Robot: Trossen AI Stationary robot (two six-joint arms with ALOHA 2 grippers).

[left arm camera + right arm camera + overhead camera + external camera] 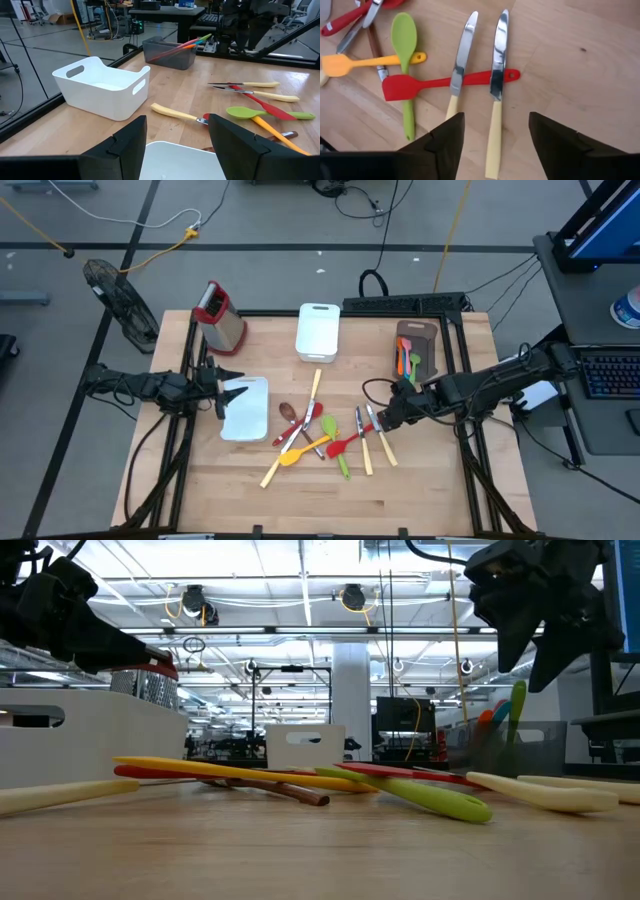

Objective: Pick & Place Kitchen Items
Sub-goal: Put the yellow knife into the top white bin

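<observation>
Right wrist view: right gripper (pixel 492 142) hangs spread wide over the utensil pile (pixel 325 438), nothing between its fingers (pixel 440 145). Just under it, two knives (pixel 492 90) with cream handles lie side by side across a red spatula (pixel 420 86). Next out from the knives: a green spoon (pixel 405 55), then an orange spatula (pixel 355 64) crossing the spoon's neck, and a red-handled piece at the pile's far edge, partly cut off. High view: the pile sits mid-table; right gripper (pixel 388 418) is at the pile's right edge. Left of the pile lies a white tray (pixel 247 408), with the left gripper (pixel 222 394) over it, also spread and empty. Behind the pile stands a white bin (pixel 318 332); behind-left of the pile, a steel grater (pixel 220 316) with red top. Behind-right of the pile, a brown tray (pixel 416 347) holds several colored utensils (pixel 406 361), green, orange and blue showing.
</observation>
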